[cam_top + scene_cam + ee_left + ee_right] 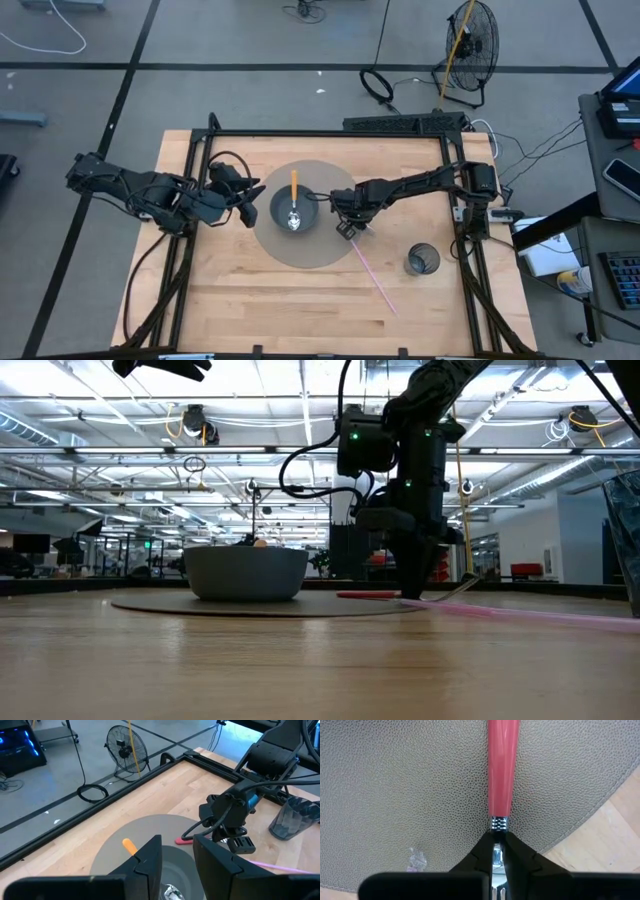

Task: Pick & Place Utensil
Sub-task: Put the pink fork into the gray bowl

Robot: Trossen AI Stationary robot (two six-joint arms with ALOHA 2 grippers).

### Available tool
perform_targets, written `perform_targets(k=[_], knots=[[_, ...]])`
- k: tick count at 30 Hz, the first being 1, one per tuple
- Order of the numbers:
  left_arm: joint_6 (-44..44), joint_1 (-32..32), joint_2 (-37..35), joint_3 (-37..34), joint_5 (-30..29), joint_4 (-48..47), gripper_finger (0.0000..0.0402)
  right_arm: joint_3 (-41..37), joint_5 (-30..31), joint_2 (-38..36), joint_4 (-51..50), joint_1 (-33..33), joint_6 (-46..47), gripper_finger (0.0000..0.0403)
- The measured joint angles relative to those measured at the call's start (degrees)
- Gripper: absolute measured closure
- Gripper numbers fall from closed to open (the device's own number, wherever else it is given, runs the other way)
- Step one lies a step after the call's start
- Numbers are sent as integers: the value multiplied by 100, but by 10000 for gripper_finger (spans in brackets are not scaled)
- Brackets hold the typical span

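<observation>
A red-handled fork (502, 770) lies on the round grey mat (330, 180), right of the dark bowl (280, 208). My right gripper (347, 224) points down over the fork and is shut on it. In the bowl rests a spoon with an orange handle (294, 184), the handle leaning over the far rim. My left gripper (177, 862) hovers open just left of the bowl and touches nothing. In the left wrist view the red handle (183, 840) sticks out beside the right gripper (235, 837). My right gripper pinches the fork's metal neck (497, 851), just behind the ribbed collar where the red handle begins, between its two fingertips. The fingers come from above, pointing down, and lie across the fork. The red handle (370, 594) lies flat on the mat.
A thin pink straw (372, 272) lies on the wood, running from the mat toward the table's near right. A dark see-through cup (422, 260) stands right of it. A black frame (330, 133) edges the table. Bare wood shows along the near edge.
</observation>
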Motion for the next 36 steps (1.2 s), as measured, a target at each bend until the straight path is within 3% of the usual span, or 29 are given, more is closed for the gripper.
perform_targets(k=[16,27,36], knots=[[-57,0,-2,0,21,10,284,-16,356,-1116,-28,-13,-14,387],[419,-2,-2,0,109,566,284,3,692,-2387,782,-7,-211,387],[501,0,-2,0,49,686,284,9,788,-2913,820,-9,-361,387]])
